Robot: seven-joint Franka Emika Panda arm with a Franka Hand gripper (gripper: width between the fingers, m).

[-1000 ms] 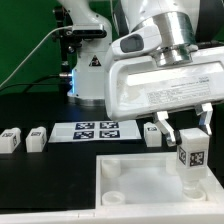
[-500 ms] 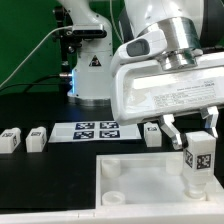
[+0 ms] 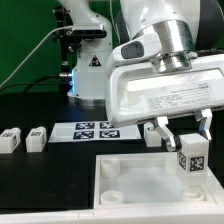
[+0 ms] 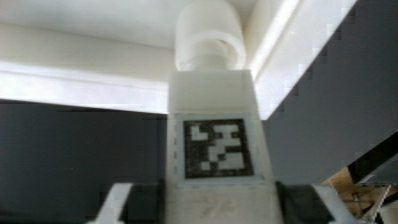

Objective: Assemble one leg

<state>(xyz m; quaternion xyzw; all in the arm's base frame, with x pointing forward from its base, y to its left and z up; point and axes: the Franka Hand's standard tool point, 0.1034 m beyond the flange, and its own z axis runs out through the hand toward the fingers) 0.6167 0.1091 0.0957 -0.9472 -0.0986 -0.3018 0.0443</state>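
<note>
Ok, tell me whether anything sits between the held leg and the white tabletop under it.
Nothing visible does. The gripper is shut on the leg, upright over the tabletop near its edge at the exterior view's right. The spare legs and marker board lie farther back, off the tabletop.

Leg (image 3: pixel 191 155) upright between the fingers (image 3: pixel 164 131), seemingly just above the tabletop (image 3: pixel 140 182) corner
</note>
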